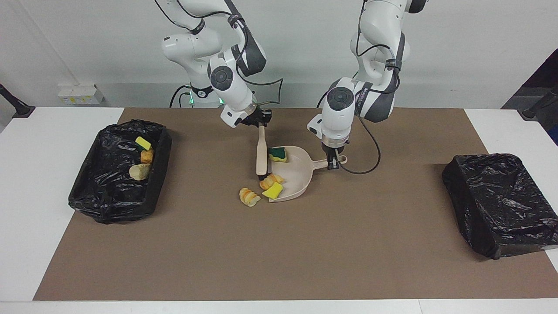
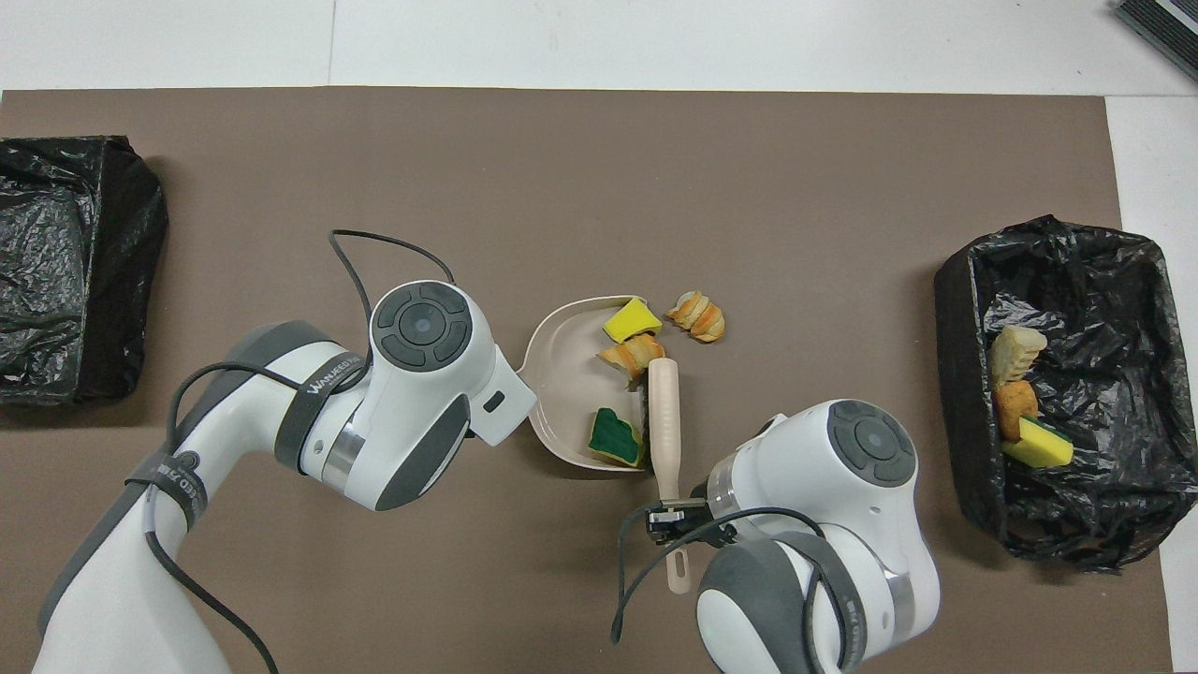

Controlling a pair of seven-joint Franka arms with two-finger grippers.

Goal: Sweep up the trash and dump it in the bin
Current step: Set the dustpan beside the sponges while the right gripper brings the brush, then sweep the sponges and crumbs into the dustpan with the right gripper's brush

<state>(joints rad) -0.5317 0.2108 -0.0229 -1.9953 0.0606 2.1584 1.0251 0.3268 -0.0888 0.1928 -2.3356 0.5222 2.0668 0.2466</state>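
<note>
My right gripper (image 1: 260, 121) is shut on the handle of the beige brush (image 1: 261, 152), whose head rests at the mouth of the beige dustpan (image 1: 300, 169). My left gripper (image 1: 334, 162) is shut on the dustpan's handle; in the overhead view the arm hides it. In the pan lie three pieces of trash: a green-and-yellow sponge (image 2: 615, 435), a yellow sponge (image 2: 630, 320) at the lip and a croissant lump (image 2: 634, 353) by the brush (image 2: 664, 421). Another croissant lump (image 1: 248, 197) lies on the mat just outside the pan. The bin (image 1: 93, 192) at the right arm's end holds three more pieces.
A second bin (image 1: 501, 200), wrapped over in black plastic, sits at the left arm's end of the table. A brown mat (image 1: 279, 253) covers the table's middle. A cable (image 1: 370, 157) loops from the left wrist over the mat.
</note>
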